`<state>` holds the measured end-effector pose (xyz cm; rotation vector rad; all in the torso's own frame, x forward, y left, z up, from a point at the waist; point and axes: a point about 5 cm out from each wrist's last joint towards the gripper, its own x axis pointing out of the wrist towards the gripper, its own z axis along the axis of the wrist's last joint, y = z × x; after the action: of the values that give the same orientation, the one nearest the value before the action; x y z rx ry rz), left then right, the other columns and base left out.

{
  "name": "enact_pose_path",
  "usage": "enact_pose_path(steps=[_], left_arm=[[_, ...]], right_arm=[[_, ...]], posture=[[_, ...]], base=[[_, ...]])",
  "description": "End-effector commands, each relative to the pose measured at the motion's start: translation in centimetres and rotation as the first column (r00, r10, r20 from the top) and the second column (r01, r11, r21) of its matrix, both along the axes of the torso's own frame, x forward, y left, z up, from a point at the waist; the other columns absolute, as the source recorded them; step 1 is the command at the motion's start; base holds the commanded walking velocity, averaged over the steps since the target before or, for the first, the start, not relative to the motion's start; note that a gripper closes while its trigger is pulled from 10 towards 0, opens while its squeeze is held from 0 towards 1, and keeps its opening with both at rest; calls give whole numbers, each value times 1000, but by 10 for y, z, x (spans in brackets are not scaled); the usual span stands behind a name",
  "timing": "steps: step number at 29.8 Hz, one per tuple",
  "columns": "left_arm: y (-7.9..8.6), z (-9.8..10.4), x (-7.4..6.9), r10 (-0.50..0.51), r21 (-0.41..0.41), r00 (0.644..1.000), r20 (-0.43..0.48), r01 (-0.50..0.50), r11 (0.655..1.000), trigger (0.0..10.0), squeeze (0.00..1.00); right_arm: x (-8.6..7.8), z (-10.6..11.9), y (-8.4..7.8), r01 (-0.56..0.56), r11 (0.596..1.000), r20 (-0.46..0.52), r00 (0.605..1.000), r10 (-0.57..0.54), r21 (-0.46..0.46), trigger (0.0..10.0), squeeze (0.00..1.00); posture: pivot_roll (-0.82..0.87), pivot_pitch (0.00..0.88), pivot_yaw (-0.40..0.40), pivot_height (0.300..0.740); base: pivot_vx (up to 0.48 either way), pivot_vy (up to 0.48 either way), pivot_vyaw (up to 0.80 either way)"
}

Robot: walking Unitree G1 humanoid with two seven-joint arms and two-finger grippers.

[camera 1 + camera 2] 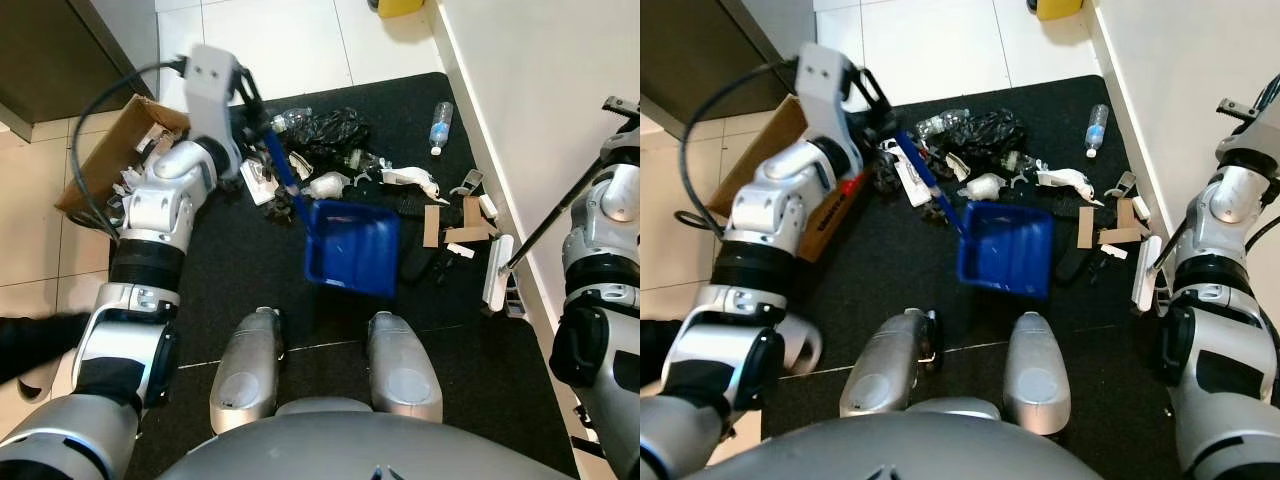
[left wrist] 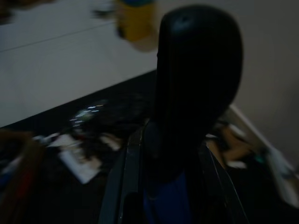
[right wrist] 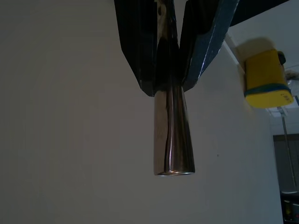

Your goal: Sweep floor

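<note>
- The blue dustpan hangs in the air over the black mat, swinging as the left hand moves it, so it is not yet placed to catch whatever gets pushed in.
- Its blue handle runs up from the dustpan to the left hand, which is clenched around the top end; that grip keeps the pan angled.
- Beyond the dustpan lies the litter: a black plastic bag, white scraps and cardboard pieces, with a plastic bottle farther off by the wall.
- To the dustpan's right, the white broom head rests on the mat beside the wall, ready to drag debris across.
- The right hand is clamped on the broom's metal pole.
- To the dustpan's left stands an open cardboard box.
</note>
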<state>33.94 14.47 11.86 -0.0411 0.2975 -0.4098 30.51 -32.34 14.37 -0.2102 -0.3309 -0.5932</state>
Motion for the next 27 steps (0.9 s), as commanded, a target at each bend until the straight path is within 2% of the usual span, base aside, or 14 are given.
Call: enact_pose_path(steps=[1,8,14,22,24,27], left_arm=[[4,3,3,41,28,999,-1,-41,999,10000,0],[16,-7,8,137,112,991,-4,-136,984,10000,0],[18,-20,5,126,175,992,-10,-123,977,10000,0],[16,-26,3,90,157,995,-41,-83,984,10000,0],[7,-29,3,84,140,996,-38,-78,987,10000,0],[3,-30,3,83,132,996,-33,-78,988,10000,0]], right_arm=[[0,3,0,-5,1000,20,1000,5,-13,10000,0],[10,8,19,-130,991,16,991,130,-45,10000,0],[16,10,26,-171,985,19,985,171,-13,10000,0],[18,10,27,-147,988,-29,989,146,-53,10000,0],[18,6,29,-170,984,-45,985,168,-43,10000,0],[19,5,31,-185,982,-41,982,184,-29,10000,0]], posture=[[57,39,43,740],[51,40,48,740],[47,41,51,740],[42,38,53,740],[37,34,55,740],[37,34,55,740]], base=[[0,0,0],[0,0,0],[0,0,0],[0,0,0],[0,0,0],[0,0,0]])
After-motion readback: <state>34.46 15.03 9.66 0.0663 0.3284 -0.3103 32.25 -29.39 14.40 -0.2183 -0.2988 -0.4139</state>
